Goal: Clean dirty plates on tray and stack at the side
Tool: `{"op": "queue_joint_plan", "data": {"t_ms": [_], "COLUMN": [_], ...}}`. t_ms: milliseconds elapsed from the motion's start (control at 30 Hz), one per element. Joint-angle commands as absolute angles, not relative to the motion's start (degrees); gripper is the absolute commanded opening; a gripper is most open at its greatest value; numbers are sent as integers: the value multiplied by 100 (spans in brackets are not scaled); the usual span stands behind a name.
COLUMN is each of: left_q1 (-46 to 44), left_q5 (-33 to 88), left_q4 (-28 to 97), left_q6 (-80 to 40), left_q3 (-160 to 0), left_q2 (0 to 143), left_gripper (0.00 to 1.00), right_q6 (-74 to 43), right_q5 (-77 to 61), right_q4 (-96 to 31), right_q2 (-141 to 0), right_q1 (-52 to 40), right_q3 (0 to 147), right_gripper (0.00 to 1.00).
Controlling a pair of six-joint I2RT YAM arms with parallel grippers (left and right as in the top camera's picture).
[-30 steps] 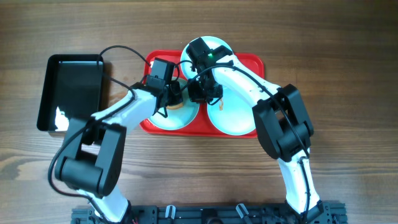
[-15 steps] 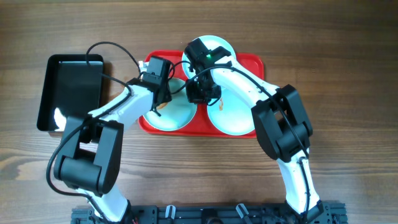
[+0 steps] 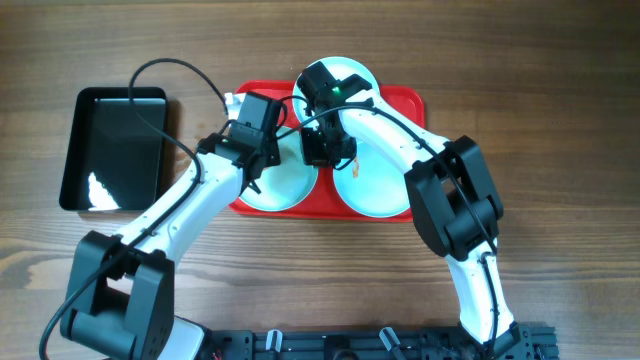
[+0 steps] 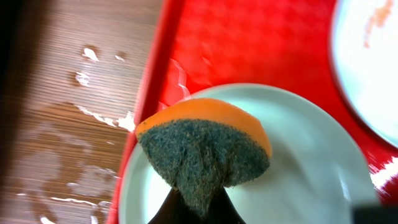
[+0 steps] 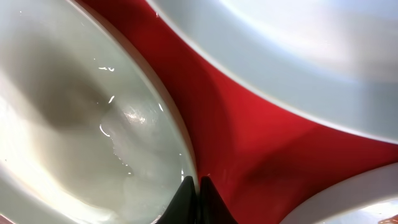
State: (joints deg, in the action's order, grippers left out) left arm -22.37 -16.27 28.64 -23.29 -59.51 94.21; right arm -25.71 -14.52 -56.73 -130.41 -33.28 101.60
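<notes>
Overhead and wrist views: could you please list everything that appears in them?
tray: one, red, middle of the table.
plates: three, pale mint-white, on the tray, two in front, one behind.
black tray: one, black, on the table left of the red one.
sponge: one, orange with a dark scouring face, over the front left plate.
table: one, brown wood, beneath everything.
left gripper: one, black, shut on the sponge.
right gripper: one, black, shut on a plate's rim.

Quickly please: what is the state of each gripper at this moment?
Left gripper: closed on the sponge.
Right gripper: fingers closed on the rim of a plate, holding it.
</notes>
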Motion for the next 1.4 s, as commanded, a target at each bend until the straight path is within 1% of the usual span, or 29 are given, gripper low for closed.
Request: {"op": "queue_joint_plan", "data": {"t_ms": [0, 233, 300, 433, 600, 633, 800, 867, 933, 1033, 1100, 1233, 1367], "left_q1": [-2261, -2261, -2261, -2261, -2261, -2261, -2397, -2499, -2530, -2512, -2512, -2512, -2512], "left_q5": [-934, -869, -1212, -2711, -3570, -3594, -3454, -3452, -3402, -2711, -2224, -1752, -1734], "left_q4": [2790, 2906, 2974, 3251, 3328, 3275, 3516, 3629, 3789, 3804, 3916, 4335, 4550], "left_q6": [-2729, -2744, -2744, -2746, -2746, -2744, -2753, -2781, -3127, -3221, -3221, -3221, -3221], "left_q3": [-5927, -5927, -5927, -5927, -5929, -5942, -6377, -6541, -6687, -6726, -6724, -6722, -6683], "left_q2": [9789, 10477, 10545, 10545, 10543, 10538, 10261, 9915, 9389, 8342, 7924, 7743, 7948], "left_gripper": [4, 4, 4, 4, 4, 4, 4, 4, 4, 4, 4, 4, 4], "right_q6": [-2589, -2582, -2563, -2561, -2550, -2552, -2563, -2561, -2484, -2198, -2071, -2080, -1820], "right_q5": [-1354, -1352, -1350, -1350, -1347, -1345, -1352, -1354, -1354, -1330, -1232, -32, 1472], "right_q4": [-5690, -5688, -5704, -5721, -5723, -5721, -5730, -5854, -5937, -6007, -6034, -6246, -6493], "right_q2": [-13174, -13174, -13174, -13174, -13174, -13174, -13133, -13072, -12908, -12495, -12208, -11620, -11098], "right_q1": [-3304, -3304, -3304, -3304, -3304, -3304, -3273, -3242, -3194, -3146, -3135, -3138, -3170], "right_q3": [10112, 10112, 10112, 10112, 10112, 10112, 10202, 10353, 10475, 10578, 10586, 10586, 10586], "right_gripper": [4, 4, 4, 4, 4, 4, 4, 4, 4, 4, 4, 4, 4]}}
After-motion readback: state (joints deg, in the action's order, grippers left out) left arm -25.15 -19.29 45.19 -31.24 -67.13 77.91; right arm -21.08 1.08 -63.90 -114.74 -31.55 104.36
